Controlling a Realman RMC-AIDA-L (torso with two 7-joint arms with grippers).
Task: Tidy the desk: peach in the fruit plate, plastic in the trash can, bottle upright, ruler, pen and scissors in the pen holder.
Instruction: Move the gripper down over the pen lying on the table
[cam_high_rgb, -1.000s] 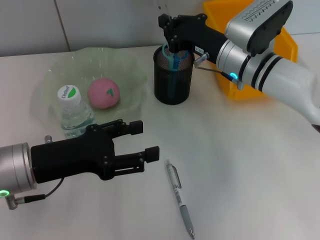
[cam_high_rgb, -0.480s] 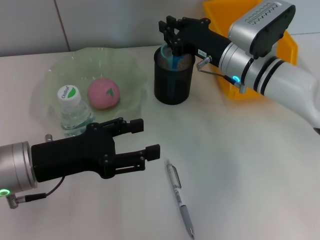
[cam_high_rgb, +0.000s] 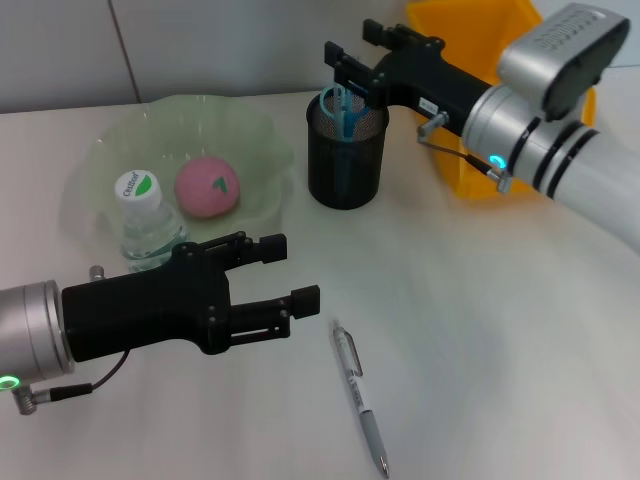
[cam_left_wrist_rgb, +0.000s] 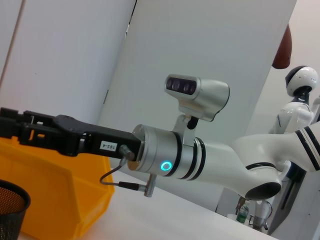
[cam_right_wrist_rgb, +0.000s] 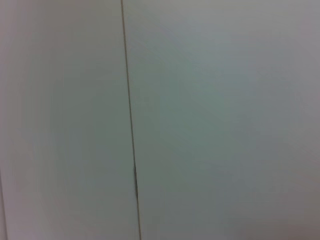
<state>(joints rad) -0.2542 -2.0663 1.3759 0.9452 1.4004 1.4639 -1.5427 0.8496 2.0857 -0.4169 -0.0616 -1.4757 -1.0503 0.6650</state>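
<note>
Scissors (cam_high_rgb: 342, 108) stand in the pen holder (cam_high_rgb: 346, 152), their light blue handles poking up above the black mesh rim; this is where the task's thing sits now. Going by size, the white bench (cam_high_rgb: 500, 350) carries everything. At its far right edge stands the yellow trash can (cam_high_rgb: 470, 30), partly hidden behind the right arm; the left wrist view shows its yellow wall (cam_left_wrist_rgb: 60, 195) beside the mesh rim of the holder (cam_left_wrist_rgb: 12, 200). On the far left lies the fruit plate (cam_high_rgb: 250, 135), pale green with a wavy rim. The peach (cam_high_rgb: 208, 186) rests in it, and the bottle (cam_high_rgb: 145, 220) stands upright with its white cap up, at the near edge of the plate; whether its base is on the plate or just off it is hard to tell from here. The pen holder stands just right of the plate. The pen (cam_high_rgb: 360, 395) lies flat on the bench, well apart from the holder and nearer the robot.

The right hand (cam_high_rgb: 352, 68) hovers just above and behind the holder's rim, its fingers spread and released, with nothing between them, close over the scissor handles. The left hand (cam_high_rgb: 295, 275) is held well above the near bench, between the bottle and the pen, fingers parted and empty.
</note>
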